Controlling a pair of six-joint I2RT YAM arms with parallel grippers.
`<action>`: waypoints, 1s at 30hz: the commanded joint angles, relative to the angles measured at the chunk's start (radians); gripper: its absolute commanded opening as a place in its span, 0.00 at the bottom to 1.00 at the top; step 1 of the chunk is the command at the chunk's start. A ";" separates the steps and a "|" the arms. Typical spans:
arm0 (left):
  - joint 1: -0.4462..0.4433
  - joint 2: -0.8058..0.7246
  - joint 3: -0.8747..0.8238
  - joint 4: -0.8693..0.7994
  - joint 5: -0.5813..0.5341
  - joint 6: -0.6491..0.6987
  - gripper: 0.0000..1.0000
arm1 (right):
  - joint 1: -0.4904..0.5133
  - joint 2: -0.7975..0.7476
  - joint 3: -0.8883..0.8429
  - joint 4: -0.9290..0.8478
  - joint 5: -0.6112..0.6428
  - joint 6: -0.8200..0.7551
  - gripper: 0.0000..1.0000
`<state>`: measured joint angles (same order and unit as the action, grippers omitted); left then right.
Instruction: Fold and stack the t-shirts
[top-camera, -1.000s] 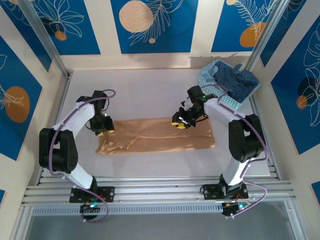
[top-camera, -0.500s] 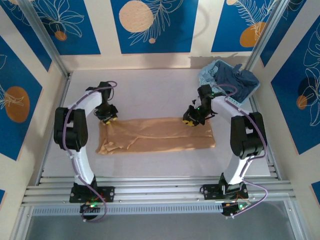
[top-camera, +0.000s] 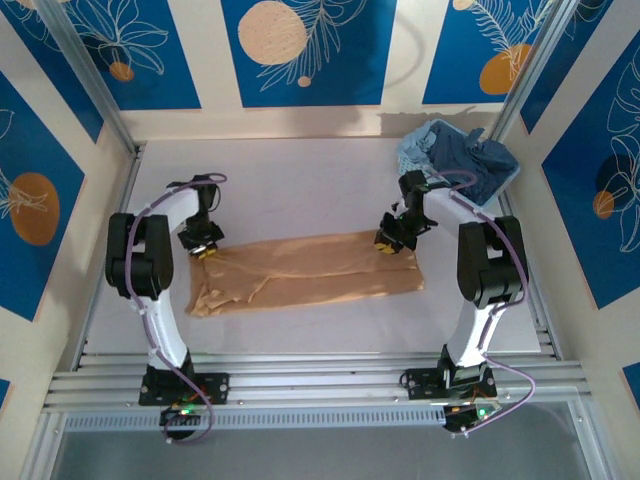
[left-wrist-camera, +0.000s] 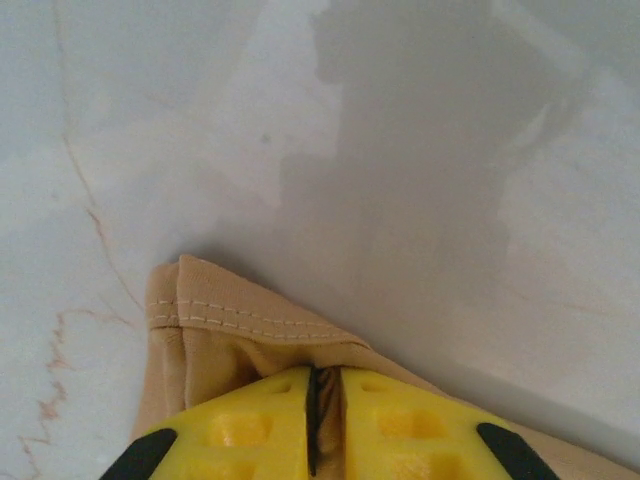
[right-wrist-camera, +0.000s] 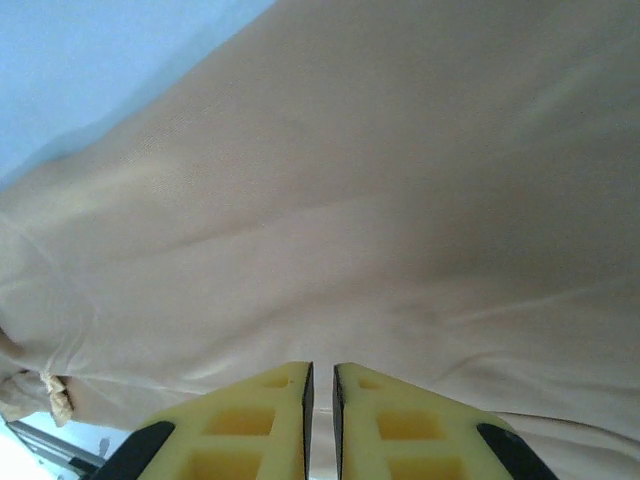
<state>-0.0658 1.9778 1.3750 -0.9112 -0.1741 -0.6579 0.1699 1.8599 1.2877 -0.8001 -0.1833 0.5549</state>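
The tan-orange t-shirt (top-camera: 300, 272) lies plain side up as a long folded strip across the middle of the table. My left gripper (top-camera: 204, 246) sits at the strip's far left corner, and its yellow fingers (left-wrist-camera: 250, 420) are shut on a pinch of the hemmed tan cloth (left-wrist-camera: 230, 325). At the far right corner, my right gripper (top-camera: 391, 243) presses down with its jaws nearly together over the tan cloth (right-wrist-camera: 350, 200). The left gripper (left-wrist-camera: 322, 372) and right gripper (right-wrist-camera: 322, 366) both rest low on the table. The dusty dark blue t-shirt (top-camera: 472, 160) is heaped in the basket.
The light-blue lattice basket (top-camera: 425, 172) stands at the back right corner, just behind the right arm. White tabletop (top-camera: 300, 195) stretches behind the strip, with more in front of it. Metal rails (top-camera: 320, 385) run along the near edge.
The right gripper slid rightward along the strip's far edge to its corner. The left gripper moved to the far left corner and closed there. The strip shifted slightly left, its right end drawing in.
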 joint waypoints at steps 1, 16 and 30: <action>0.009 -0.019 0.050 -0.046 -0.084 0.046 0.22 | -0.008 0.021 0.064 -0.048 0.027 -0.039 0.17; -0.254 -0.353 -0.322 0.057 0.342 -0.435 0.20 | -0.016 0.276 0.320 -0.174 0.163 -0.115 0.18; -0.187 0.208 0.206 0.050 0.218 -0.241 0.16 | -0.093 0.202 0.156 -0.268 0.127 0.039 0.17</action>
<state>-0.2573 2.0571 1.4708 -0.9936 0.1234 -0.9276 0.0784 2.1063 1.5219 -0.9947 -0.0406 0.5304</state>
